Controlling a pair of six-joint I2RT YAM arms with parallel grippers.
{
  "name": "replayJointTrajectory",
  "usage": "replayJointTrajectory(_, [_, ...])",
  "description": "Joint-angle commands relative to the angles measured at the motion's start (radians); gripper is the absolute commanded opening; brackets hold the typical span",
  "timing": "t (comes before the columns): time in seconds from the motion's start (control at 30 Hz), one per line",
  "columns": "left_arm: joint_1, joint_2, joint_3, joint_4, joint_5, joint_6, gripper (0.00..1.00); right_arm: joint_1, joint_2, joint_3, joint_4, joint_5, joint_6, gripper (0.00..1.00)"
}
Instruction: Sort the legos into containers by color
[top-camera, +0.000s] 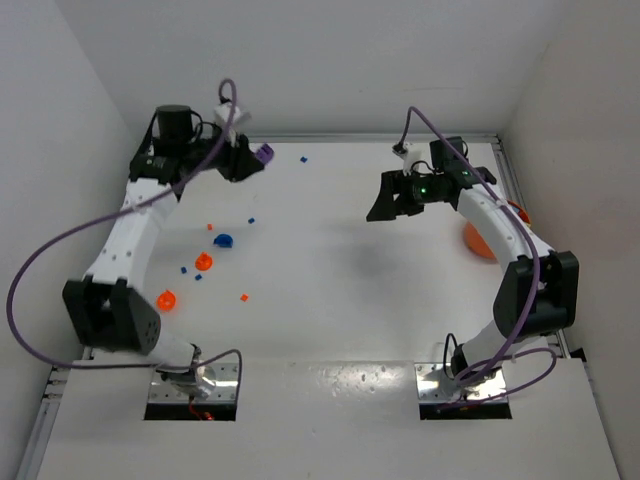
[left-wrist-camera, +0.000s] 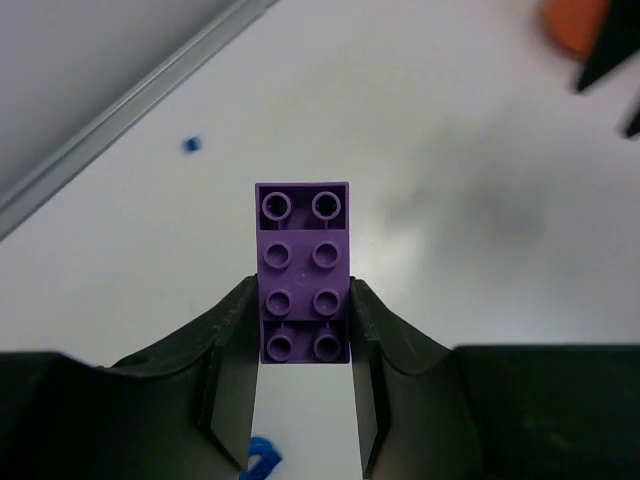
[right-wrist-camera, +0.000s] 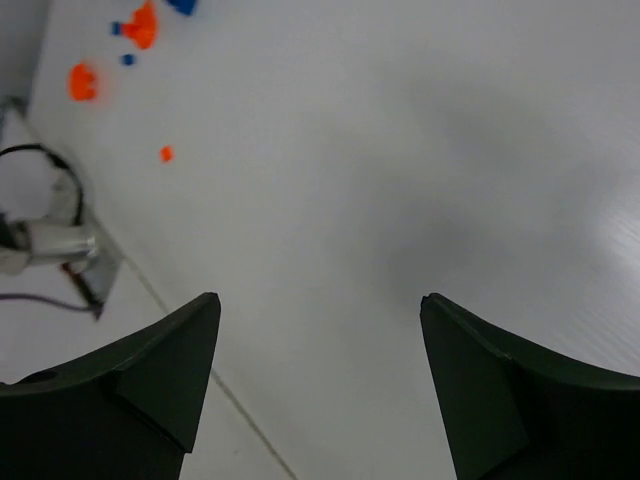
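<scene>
Clamping a purple eight-stud brick (left-wrist-camera: 303, 230) in the left gripper (left-wrist-camera: 303, 320) above the white table (top-camera: 320, 300); right gripper (right-wrist-camera: 320, 305) spread wide, grasping nothing.

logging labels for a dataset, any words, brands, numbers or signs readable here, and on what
No readable text in any view.
The purple studded block held in the left tool: stud tops too small and blurred to read any lettering.
Nothing else carries markings.

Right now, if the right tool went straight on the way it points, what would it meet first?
Likely just the white table; nothing else lies ahead of the right tool, though depth is hard to judge.
</scene>
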Motion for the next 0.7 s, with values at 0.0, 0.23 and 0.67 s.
replayJointTrajectory(0.0, [-0.144, -0.182, -0.175, -0.071, 0.074, 0.172, 0.13, -0.005, -0.014, -0.001, 0.005, -0.322, 0.093, 0.82])
replayJointTrajectory(0.23, [-0.414, -0.339, -0.333, -0.036, -0.103, 0.161, 0.13, 0.023, 0.007, -0.011, 0.327, -0.594, 0.471, 0.85])
replayJointTrajectory(0.67, [-0.471, -0.267, -0.275, -0.027, -0.094, 0.157, 0.13, 0.116, 0.051, 0.014, 0.376, -0.541, 0.503, 0.85])
